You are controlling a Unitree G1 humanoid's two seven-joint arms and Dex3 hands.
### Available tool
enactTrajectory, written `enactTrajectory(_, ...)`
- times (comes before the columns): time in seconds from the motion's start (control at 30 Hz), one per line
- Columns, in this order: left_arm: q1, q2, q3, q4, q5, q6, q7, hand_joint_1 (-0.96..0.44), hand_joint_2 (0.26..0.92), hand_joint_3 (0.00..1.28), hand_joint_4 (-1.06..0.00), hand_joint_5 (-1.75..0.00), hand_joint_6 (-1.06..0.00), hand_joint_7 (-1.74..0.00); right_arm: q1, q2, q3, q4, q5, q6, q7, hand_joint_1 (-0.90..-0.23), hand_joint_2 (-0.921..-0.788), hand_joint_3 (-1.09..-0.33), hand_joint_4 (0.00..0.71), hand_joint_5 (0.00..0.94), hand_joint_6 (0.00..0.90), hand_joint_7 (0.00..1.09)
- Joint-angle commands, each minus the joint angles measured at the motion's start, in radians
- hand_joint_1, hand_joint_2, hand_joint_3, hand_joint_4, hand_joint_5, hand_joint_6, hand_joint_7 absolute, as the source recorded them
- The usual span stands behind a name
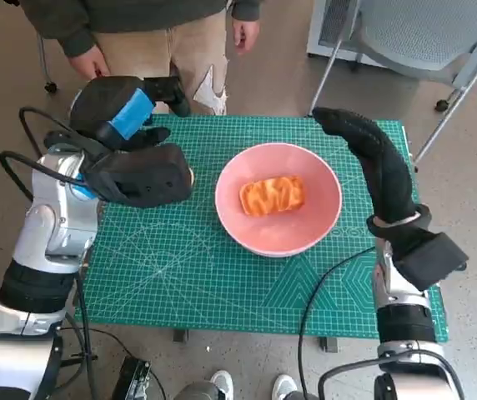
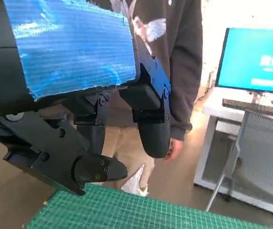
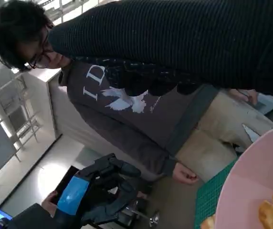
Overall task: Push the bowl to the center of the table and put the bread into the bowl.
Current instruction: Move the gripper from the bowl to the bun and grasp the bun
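Head view: bread [image 1: 272, 196] lying inside pink bowl [image 1: 278, 198] near middle of green-matted desk [image 1: 180, 267]. Left hand [image 1: 130, 146] raised off to bowl's left, fingers [image 1: 168, 92] apart, gripping nothing. Right hand [image 1: 372, 158] just right of rim, fingers extended, empty.

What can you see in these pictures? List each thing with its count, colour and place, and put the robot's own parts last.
Bowl: one, pink, near the middle of the mat.
Bread: two pieces, orange-brown, one inside the bowl, one on the mat left of it.
Cutting mat: one, green, covering the table.
Chair: one, grey, beyond the table's far right corner.
Monitor: one, blue screen, on a white desk in the left wrist view.
Person: one, dark top and tan trousers, standing at the far side of the table.
Left hand: black with blue tape, above the mat's far left corner, holding nothing.
Right hand: black glove, right of the bowl, holding nothing.
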Motion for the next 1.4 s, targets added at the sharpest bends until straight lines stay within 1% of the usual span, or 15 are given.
enactTrajectory(0.03, 0.027, 0.031, -0.016, -0.047, -0.001, 0.090, -0.159, -0.08, 0.776, 0.06, -0.33, -0.39, -0.37, -0.40, 0.012, 0.001, -0.003, 0.016, 0.013, 0.003, 0.014, -0.690, -0.921, -0.844, 0.192, 0.002, -0.001, 0.49)
enactTrajectory(0.07, 0.018, 0.038, -0.028, -0.039, 0.001, 0.106, -0.205, -0.17, 0.743, 0.04, -0.21, -0.25, -0.29, -0.27, 0.012, 0.001, -0.003, 0.017, 0.015, 0.004, 0.016, -0.689, -0.921, -0.844, 0.192, 0.002, -0.001, 0.49)
enactTrajectory(0.1, 0.012, 0.041, -0.034, -0.032, 0.002, 0.115, -0.233, -0.30, 0.721, 0.03, -0.14, -0.16, -0.24, -0.19, 0.012, 0.001, -0.004, 0.017, 0.016, 0.005, 0.017, -0.689, -0.921, -0.844, 0.192, 0.001, -0.001, 0.49)
enactTrajectory(0.13, 0.006, 0.042, -0.044, -0.009, 0.004, 0.118, -0.255, -0.34, 0.714, 0.02, -0.11, -0.13, -0.22, -0.16, 0.014, 0.001, -0.004, 0.015, 0.015, 0.006, 0.016, -0.689, -0.921, -0.844, 0.192, 0.001, -0.001, 0.49)
enactTrajectory(0.17, 0.002, 0.041, -0.050, 0.005, 0.005, 0.118, -0.267, -0.45, 0.708, 0.02, -0.07, -0.08, -0.19, -0.11, 0.015, 0.001, -0.004, 0.014, 0.015, 0.006, 0.016, -0.689, -0.921, -0.845, 0.192, 0.001, -0.001, 0.49)
enactTrajectory(0.3, -0.001, 0.029, -0.073, 0.073, 0.018, 0.099, -0.265, -0.65, 0.707, 0.01, -0.01, -0.02, -0.15, -0.04, 0.020, 0.003, -0.004, 0.008, 0.014, 0.006, 0.014, -0.689, -0.921, -0.845, 0.192, 0.001, -0.001, 0.49)
enactTrajectory(0.43, -0.016, 0.005, -0.105, 0.170, 0.039, 0.074, -0.225, -0.74, 0.712, 0.01, 0.00, 0.00, -0.14, -0.02, 0.023, 0.005, -0.003, 0.008, 0.013, 0.008, 0.012, -0.690, -0.921, -0.845, 0.192, 0.001, -0.001, 0.48)
enactTrajectory(0.57, -0.048, -0.020, -0.129, 0.270, 0.049, 0.045, -0.194, -0.78, 0.717, 0.01, 0.00, 0.00, -0.13, -0.01, 0.025, 0.004, -0.003, 0.008, 0.013, 0.009, 0.013, -0.692, -0.921, -0.844, 0.192, 0.001, -0.001, 0.48)
enactTrajectory(0.73, -0.092, -0.049, -0.149, 0.393, 0.055, 0.014, -0.160, -0.80, 0.719, 0.01, 0.00, 0.00, -0.11, 0.00, 0.030, 0.002, -0.003, 0.003, 0.014, 0.011, 0.015, -0.695, -0.921, -0.844, 0.192, 0.001, -0.001, 0.48)
enactTrajectory(1.03, -0.199, -0.114, -0.206, 0.650, 0.071, -0.032, -0.111, -0.72, 0.701, 0.00, 0.00, 0.00, -0.09, 0.00, 0.043, -0.005, -0.005, -0.006, 0.017, 0.014, 0.021, -0.693, -0.921, -0.845, 0.192, 0.001, -0.001, 0.48)
enactTrajectory(1.13, -0.240, -0.143, -0.225, 0.756, 0.074, -0.055, -0.088, -0.71, 0.697, 0.00, 0.00, 0.00, -0.08, 0.00, 0.052, -0.008, -0.005, -0.019, 0.015, 0.020, 0.019, -0.698, -0.921, -0.844, 0.192, 0.001, -0.001, 0.48)
enactTrajectory(1.4, -0.313, -0.198, -0.258, 0.948, 0.080, -0.098, -0.038, -0.69, 0.695, 0.00, 0.00, 0.00, -0.07, 0.00, 0.066, -0.017, -0.007, -0.038, 0.011, 0.032, 0.014, -0.708, -0.921, -0.844, 0.192, 0.001, -0.001, 0.48)
